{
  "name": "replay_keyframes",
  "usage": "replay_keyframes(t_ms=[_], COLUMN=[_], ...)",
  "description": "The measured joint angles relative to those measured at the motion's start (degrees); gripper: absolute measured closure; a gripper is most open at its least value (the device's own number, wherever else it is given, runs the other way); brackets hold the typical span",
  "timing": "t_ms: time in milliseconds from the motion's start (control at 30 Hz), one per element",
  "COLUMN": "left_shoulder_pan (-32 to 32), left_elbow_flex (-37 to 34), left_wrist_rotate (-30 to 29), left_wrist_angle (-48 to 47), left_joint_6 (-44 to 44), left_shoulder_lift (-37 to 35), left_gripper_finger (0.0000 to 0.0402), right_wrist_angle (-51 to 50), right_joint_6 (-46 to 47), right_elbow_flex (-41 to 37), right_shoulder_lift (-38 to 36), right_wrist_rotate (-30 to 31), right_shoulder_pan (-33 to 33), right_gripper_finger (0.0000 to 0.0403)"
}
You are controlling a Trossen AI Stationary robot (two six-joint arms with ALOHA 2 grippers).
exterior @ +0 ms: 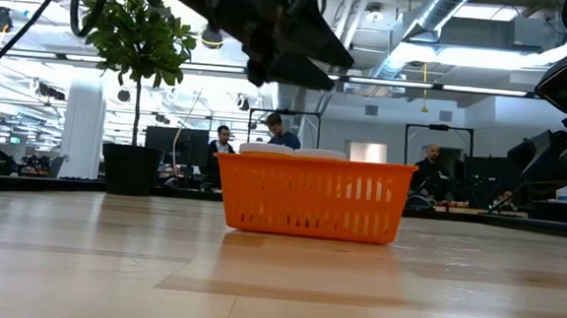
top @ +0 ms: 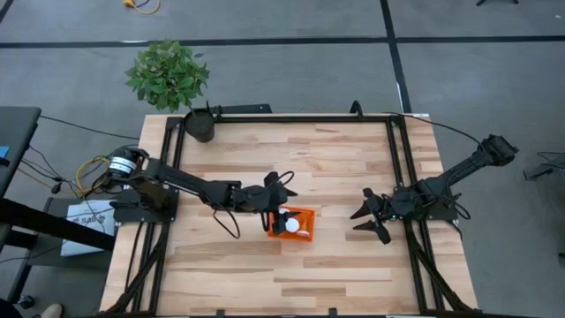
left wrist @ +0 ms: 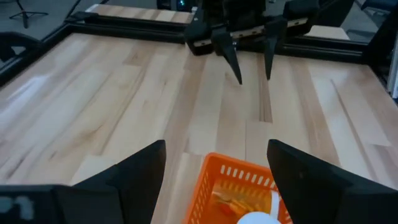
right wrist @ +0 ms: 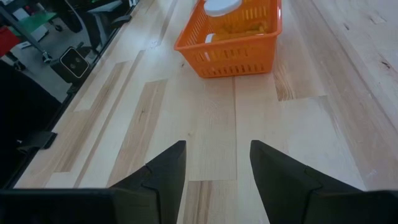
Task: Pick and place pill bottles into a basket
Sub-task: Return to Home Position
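Note:
The orange basket [top: 296, 224] stands on the table near its middle; it also shows in the low view [exterior: 313, 196], the left wrist view [left wrist: 239, 186] and the right wrist view [right wrist: 235, 38]. White-capped pill bottles [top: 292, 226] lie inside it, with caps showing in the right wrist view [right wrist: 222, 7] and the left wrist view [left wrist: 256, 218]. My left gripper [top: 281, 212] is open and empty just above the basket's left end, and its fingers [left wrist: 143, 174] stand wide apart. My right gripper [top: 366, 221] is open and empty to the basket's right, near the table's right edge.
A dark round pot [top: 199, 126] with a green plant [top: 168, 73] stands at the table's far left corner. A black frame [top: 393, 150] runs along the table's edges. People [exterior: 283, 131] sit in the room beyond the table.

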Motion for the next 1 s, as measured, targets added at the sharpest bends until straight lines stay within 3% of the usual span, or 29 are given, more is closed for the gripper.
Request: replay_keyframes(t_ms=[667,1000], left_shoulder_pan=[-0.10,-0.07], left_elbow_flex=[-0.12,-11.64], left_wrist_rotate=[-1.61,-5.33], left_wrist_angle=[-14.16,-7.32], left_joint_6=[0.93,-2.79], left_shoulder_lift=[-12.73,-24.67], left_gripper_finger=[0.0132,0.0132], right_wrist_angle=[0.01,0.00], right_joint_6=[0.00,0.00], right_elbow_flex=[-0.01,-0.01], right_shoulder_lift=[0.00,0.00], right_wrist_rotate=[0.00,0.01], right_shoulder_pan=[0.00,-0.02], right_gripper_finger=[0.0232,0.0232])
